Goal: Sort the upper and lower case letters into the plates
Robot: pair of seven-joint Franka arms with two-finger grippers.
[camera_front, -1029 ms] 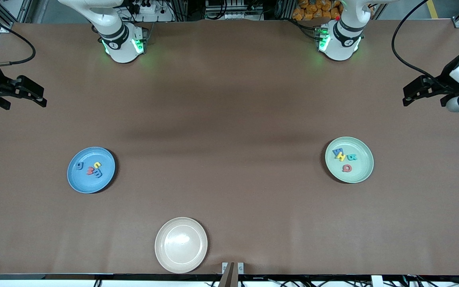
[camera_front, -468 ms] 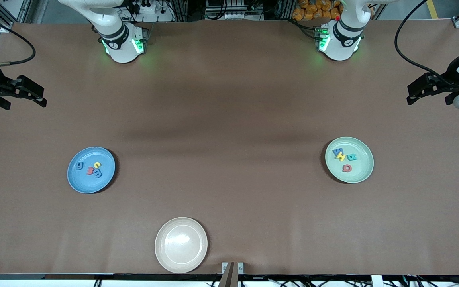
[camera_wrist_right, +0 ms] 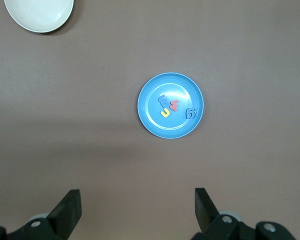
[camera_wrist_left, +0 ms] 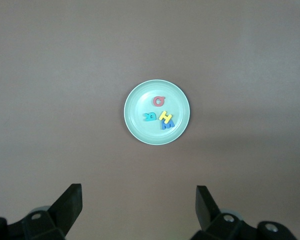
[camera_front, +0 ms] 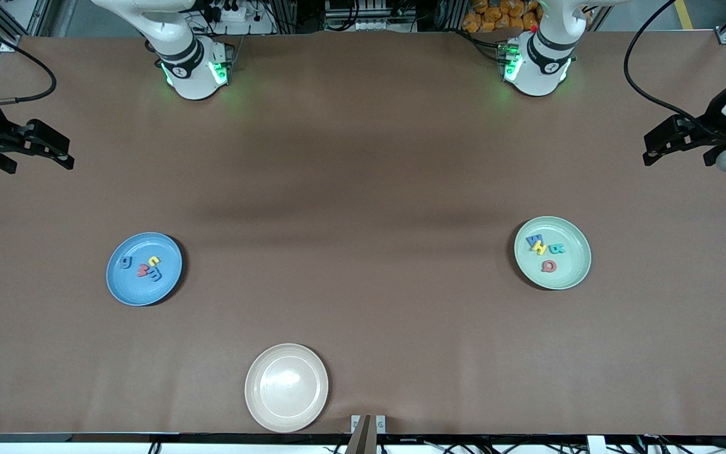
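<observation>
Lying flat, 4 letters (camera_front: pixel 145 267) in round blue plate (camera_front: pixel 125 287), 4 (camera_front: pixel 544 249) in pale green plate (camera_front: pixel 574 271), both hands (camera_front: pixel 34 150) (camera_front: pixel 678 140) wide, raised at table ends.

Cut off at both side edges: right gripper (camera_front: pixel 54 153) at 9 o'clock, left gripper (camera_front: pixel 662 145) at 3 o'clock.

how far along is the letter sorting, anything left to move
Sorting looks done: four letters lie in the blue plate and four letters in the pale green plate. None lies on the table, and the cream plate holds none. Nothing is in hand: the left gripper and right gripper are open, one at each end of the table. Nothing appears left to move.
</observation>
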